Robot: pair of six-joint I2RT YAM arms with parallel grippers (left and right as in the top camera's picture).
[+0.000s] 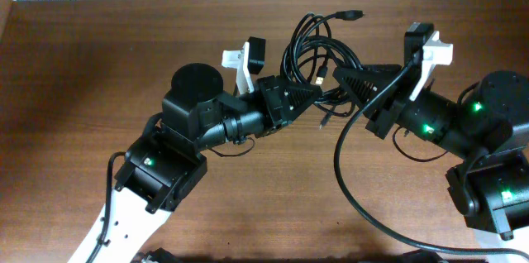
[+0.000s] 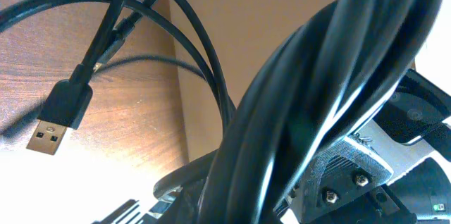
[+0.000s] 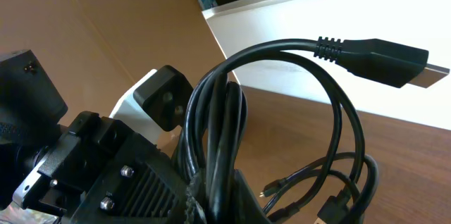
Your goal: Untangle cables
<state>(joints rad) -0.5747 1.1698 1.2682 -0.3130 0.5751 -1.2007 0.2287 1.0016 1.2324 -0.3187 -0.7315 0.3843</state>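
So, left gripper (image 1: 316, 91) and right gripper (image 1: 344, 82) are both clamped on the cables (image 1: 289, 52). Loops stick out toward 12 o'clock.

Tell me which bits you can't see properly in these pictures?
- Overhead: how the cables cross, too small and tangled.
- Left wrist: the left fingers, hidden behind close, blurred cables.
- Right wrist: the right fingers, covered by cables and cut by the bottom edge.
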